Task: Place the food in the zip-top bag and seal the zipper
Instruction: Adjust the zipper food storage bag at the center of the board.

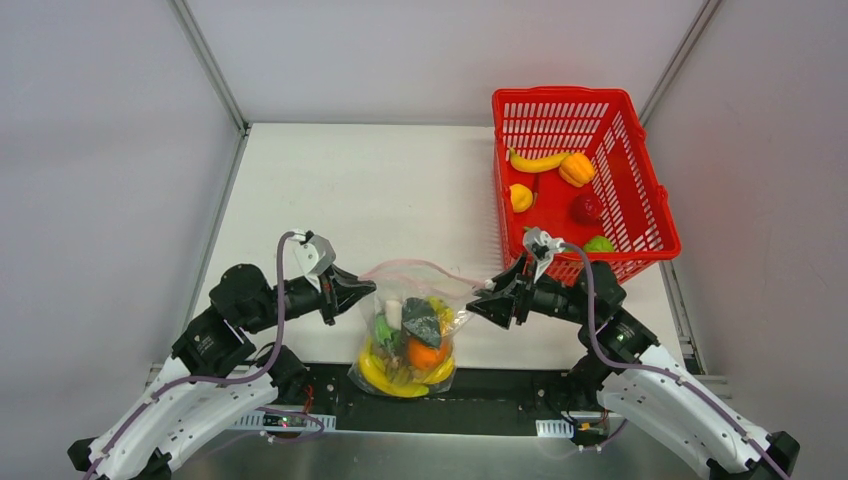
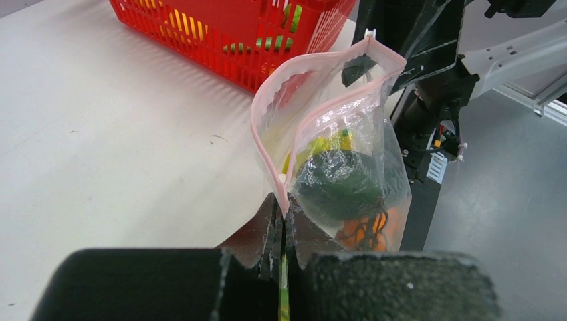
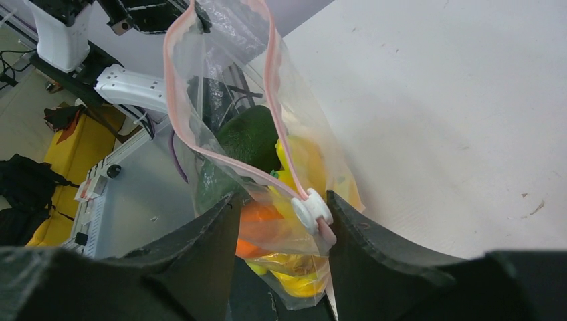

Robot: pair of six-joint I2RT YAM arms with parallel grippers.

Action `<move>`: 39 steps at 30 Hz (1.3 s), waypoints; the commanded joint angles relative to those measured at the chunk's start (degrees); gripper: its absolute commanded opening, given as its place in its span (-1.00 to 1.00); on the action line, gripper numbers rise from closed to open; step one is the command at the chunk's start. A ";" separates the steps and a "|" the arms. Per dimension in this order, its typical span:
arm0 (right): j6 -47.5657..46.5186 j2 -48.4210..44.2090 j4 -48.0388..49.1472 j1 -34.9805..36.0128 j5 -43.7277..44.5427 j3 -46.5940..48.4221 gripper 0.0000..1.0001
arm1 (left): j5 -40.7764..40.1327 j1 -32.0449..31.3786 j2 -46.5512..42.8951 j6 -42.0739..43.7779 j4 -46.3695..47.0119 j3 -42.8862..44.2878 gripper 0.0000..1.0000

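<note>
We are at sealing: our left gripper (image 2: 284, 222) clamps one end of the zipper (image 2: 265, 155). Our right gripper (image 3: 283, 202) gapes around the white slider (image 3: 311, 210), which we must next pinch and drag across.

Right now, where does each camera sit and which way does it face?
Top external: above and behind the bases, looking down at the table, red basket and both arms.
Left wrist: on the left gripper, facing rightward along the zip-top bag; own shut fingers show.
Right wrist: on the right gripper, facing leftward; own parted fingers show.
Shared: both wrist views see the bag's zipper.
</note>
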 commanded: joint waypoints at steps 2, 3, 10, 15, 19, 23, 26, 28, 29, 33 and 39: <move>-1.03 -1.89 4.13 -0.17 -2.06 -1.02 0.02 | -3.11 0.49 -1.73 0.66 5.74 -0.41 -1.00; -1.03 -2.34 3.09 -0.14 -2.06 -0.83 0.02 | -3.64 0.50 -2.02 0.53 5.86 -0.55 -1.00; -1.03 -3.16 6.66 -0.14 -2.06 -3.72 0.02 | -5.78 0.49 -4.04 0.10 7.20 -2.19 -1.00; 2.74 -0.80 8.62 -0.16 -7.11 -3.70 -0.31 | -6.49 0.49 -4.47 -0.29 6.94 -2.50 -1.00; 3.84 -0.45 11.21 -0.14 -8.51 -4.25 -0.58 | -7.51 0.49 -5.16 -0.70 7.70 -3.24 -1.00; 4.59 -1.52 11.83 -0.11 -8.35 -5.18 -0.73 | -9.22 0.49 -6.59 -0.44 6.81 -3.55 -1.00; 4.67 -2.68 11.97 -0.18 -8.29 -5.52 -0.79 | -10.22 0.49 -7.35 -0.64 7.09 -3.94 -1.00; 4.92 -3.14 12.51 -0.13 -8.08 -5.58 -0.92 | -10.66 0.50 -7.59 -0.79 7.08 -4.18 -1.00; 5.21 -3.24 12.81 -0.17 -8.07 -5.60 -0.94 | -10.91 0.49 -7.64 -0.72 6.80 -4.22 -1.00; 6.05 -3.11 14.04 -0.16 -7.78 -5.25 -1.00 | -12.40 0.55 -7.94 -0.78 6.08 -4.46 -1.00; 7.12 -1.74 15.48 -0.18 -8.95 -3.67 -1.00 | -13.88 0.49 -7.22 -0.98 3.53 -2.73 -1.00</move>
